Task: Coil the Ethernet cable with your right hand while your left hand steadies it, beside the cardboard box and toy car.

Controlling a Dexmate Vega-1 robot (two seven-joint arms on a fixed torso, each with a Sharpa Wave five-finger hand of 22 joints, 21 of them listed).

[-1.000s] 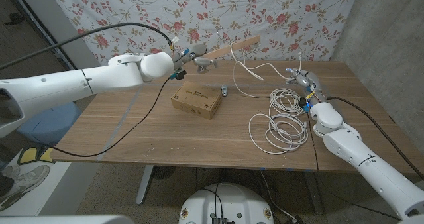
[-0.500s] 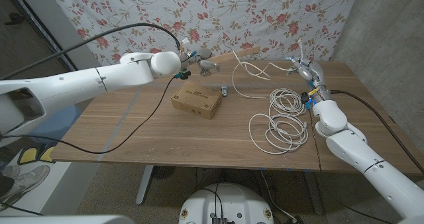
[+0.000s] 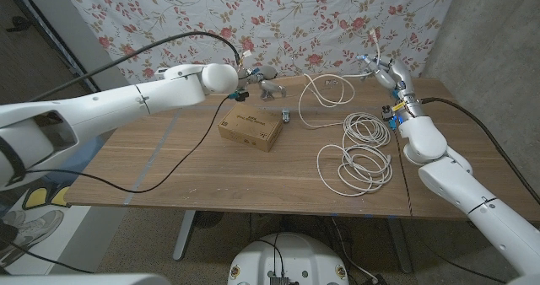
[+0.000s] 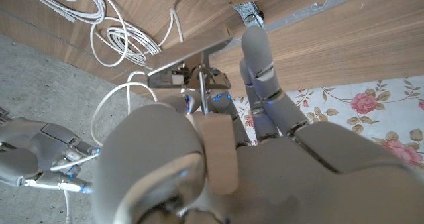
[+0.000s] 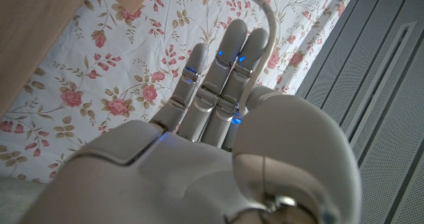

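In the head view, a wooden desk (image 3: 211, 163) is seen before a floral cloth backdrop (image 3: 278, 15). The left hand (image 3: 260, 80) is held over the far edge of the desk, its fingers closed around a flat wooden stick; the stick itself is hard to make out here. The right hand (image 3: 384, 70) is raised above the far right part of the desk, and a strand of the white Ethernet cable (image 3: 359, 154) is gripped in its closed fingers. From that hand the cable is draped across to a loop near the left hand, and the rest lies on the right half of the desk in two loose coils, one behind the other. A cardboard box (image 3: 250, 128) lies flat near the middle of the desk, and a small toy car (image 3: 287, 115) is set just beside its far right corner. In the left wrist view, the left hand (image 4: 218, 151) is seen from behind, clamped on the wooden stick (image 4: 215, 151), with one finger reaching straight out; the cable (image 4: 126, 42) is looped near the stick's far end, and the right hand (image 4: 40, 154) is seen at the picture's edge with the cable in its fingers. In the right wrist view, the right hand (image 5: 218, 118) is shown against the floral cloth (image 5: 99, 85), its fingers together and the white cable (image 5: 255, 5) curving out from between them.
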